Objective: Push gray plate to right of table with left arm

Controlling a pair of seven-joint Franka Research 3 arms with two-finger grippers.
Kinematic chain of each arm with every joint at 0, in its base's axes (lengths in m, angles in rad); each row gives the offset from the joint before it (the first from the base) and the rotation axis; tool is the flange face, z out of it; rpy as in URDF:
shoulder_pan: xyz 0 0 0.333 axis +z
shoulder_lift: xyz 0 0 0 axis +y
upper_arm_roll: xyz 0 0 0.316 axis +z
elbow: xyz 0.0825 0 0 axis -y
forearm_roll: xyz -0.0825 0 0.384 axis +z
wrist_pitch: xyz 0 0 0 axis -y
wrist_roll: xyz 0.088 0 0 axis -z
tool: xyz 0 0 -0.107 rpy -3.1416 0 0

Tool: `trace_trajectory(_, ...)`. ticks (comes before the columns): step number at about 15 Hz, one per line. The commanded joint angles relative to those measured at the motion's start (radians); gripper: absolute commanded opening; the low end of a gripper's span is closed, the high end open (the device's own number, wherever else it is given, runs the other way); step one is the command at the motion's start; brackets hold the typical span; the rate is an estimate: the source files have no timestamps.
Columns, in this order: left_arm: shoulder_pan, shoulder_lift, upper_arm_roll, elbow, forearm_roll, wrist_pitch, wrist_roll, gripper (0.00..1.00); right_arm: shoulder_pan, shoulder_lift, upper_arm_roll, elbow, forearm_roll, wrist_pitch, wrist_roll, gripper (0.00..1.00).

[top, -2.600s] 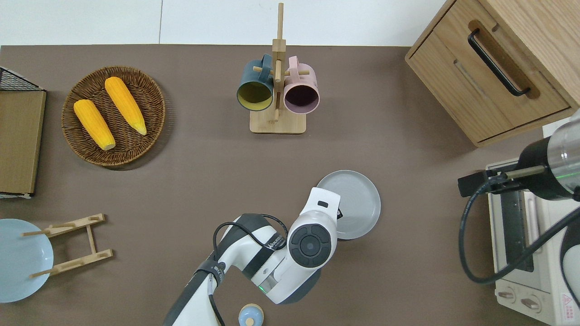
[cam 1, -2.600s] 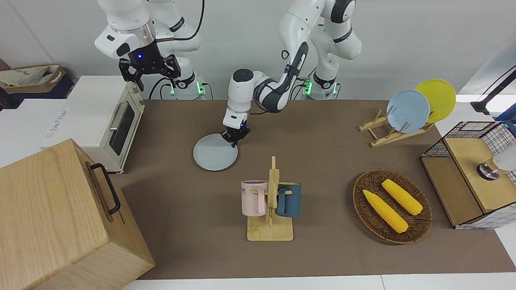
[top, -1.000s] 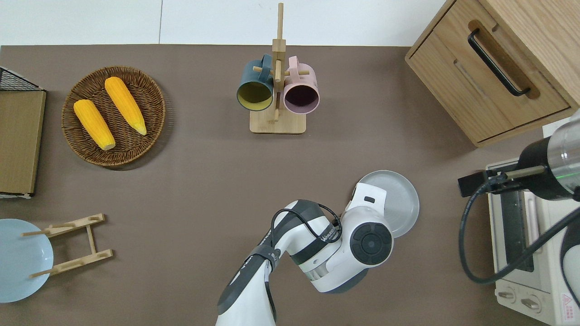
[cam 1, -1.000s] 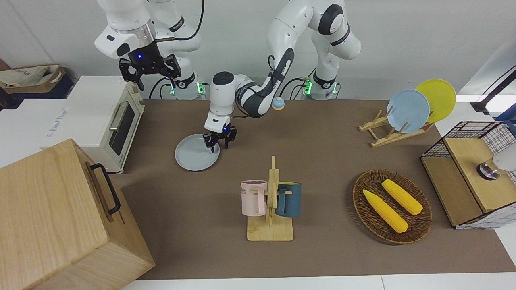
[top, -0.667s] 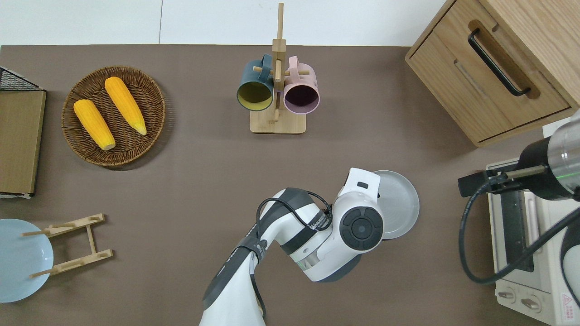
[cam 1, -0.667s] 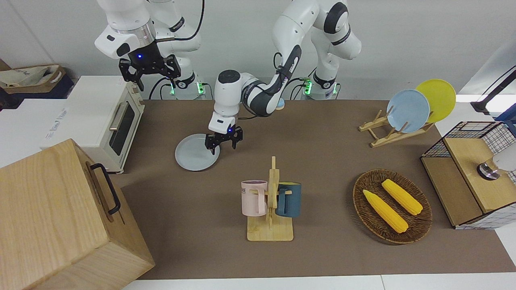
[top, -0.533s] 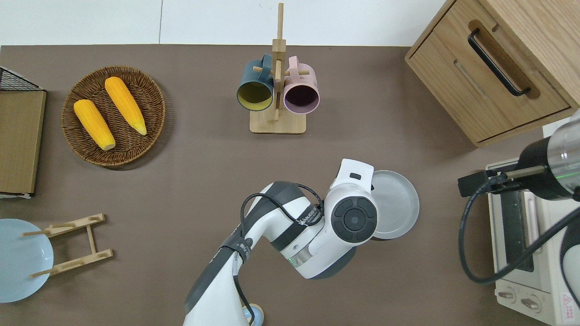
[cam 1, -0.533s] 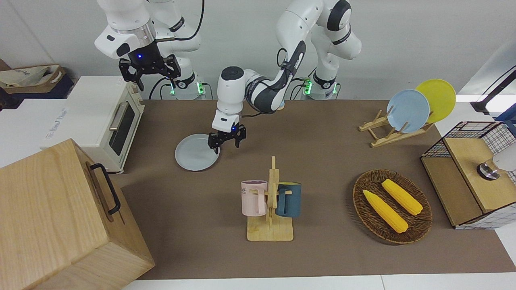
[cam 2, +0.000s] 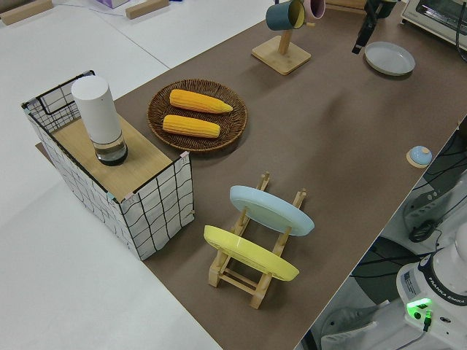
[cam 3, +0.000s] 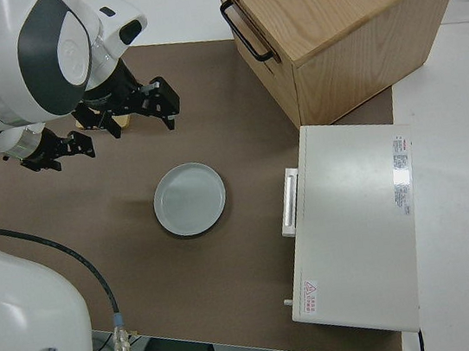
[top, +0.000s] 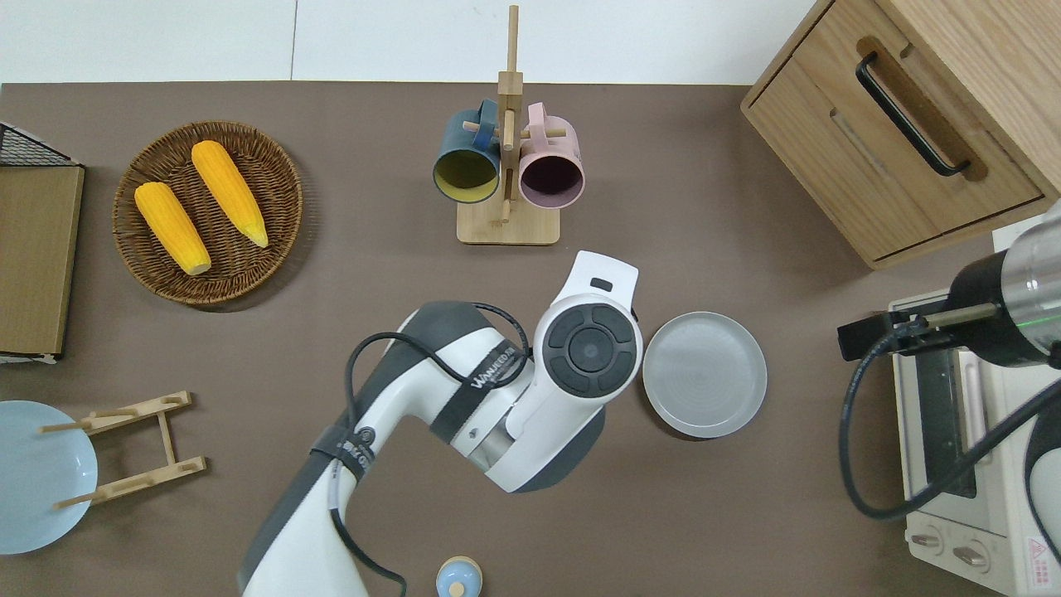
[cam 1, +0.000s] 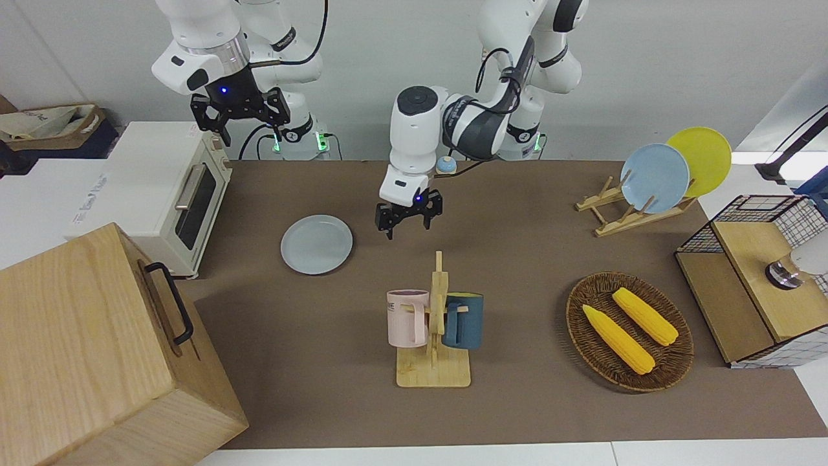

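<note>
- We are seeing the gray plate (top: pixel 704 373) lying flat on the brown worktop (top: pixel 373 274), toward the right arm's end, with nothing touching it.
- Reading the overhead view as a clock face centred on the plate, the white toaster oven (top: pixel 953 448) is sitting at about 3 o'clock, near but apart from it. The wooden cabinet (top: pixel 895 133) with the black handle is standing at about 1 o'clock.
- The wooden mug rack (top: pixel 507 224) is standing at about 10 o'clock from the plate. It is carrying a dark blue mug (top: pixel 466 166) and a pink mug (top: pixel 551 170).
- We are finding the left arm (top: pixel 464 398) reaching in with its wrist at about 9 o'clock from the plate, just beside the rim.
- The left end effector (cam 1: pixel 407 226) is hanging in the air over bare worktop between the plate and the mug rack. It is released, its fingers spread and gripping nothing.
- The right arm is parked; the right end effector (cam 1: pixel 239 120) is also showing spread fingers with nothing between them.
- Toward the left arm's end, a wicker basket (top: pixel 282 240) is holding two corn cobs (top: pixel 199 207).
- At about 6 o'clock from the basket, a wooden plate rack (cam 1: pixel 621 217) is propping up a sky-blue plate (cam 1: pixel 654 178) and a yellow plate (cam 1: pixel 705 155).
- A small round blue-topped object (top: pixel 458 578) is sitting at the worktop edge nearest the robots; we cannot tell what it is.
</note>
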Motion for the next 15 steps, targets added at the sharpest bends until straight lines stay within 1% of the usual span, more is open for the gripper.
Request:
trace_trajectory(1,0.096,-0.11,0.001,-0.01,-0.062,-0.13,0.166,1.0,-0.02,-0.003,0.015,0.008,0.01,-0.016,0.002,0.983)
trace_trajectory(6,0.22,-0.21,0.003,-0.007,-0.077,-0.288,0.343,1.0,-0.02,-0.003,0.013,0.008,0.01,-0.014,0.002,0.983)
trace_trajectory(10,0.329,-0.282,0.004,-0.006,-0.066,-0.402,0.481,1.0,-0.02,-0.003,0.015,0.008,0.01,-0.014,0.002,0.983)
trace_trajectory(12,0.392,-0.299,0.004,-0.006,-0.066,-0.428,0.542,1.0,-0.02,-0.003,0.015,0.008,0.01,-0.014,0.001,0.983)
trace_trajectory(15,0.453,-0.32,0.008,-0.006,-0.066,-0.471,0.642,1.0,-0.02,-0.003,0.013,0.008,0.01,-0.014,0.001,0.983)
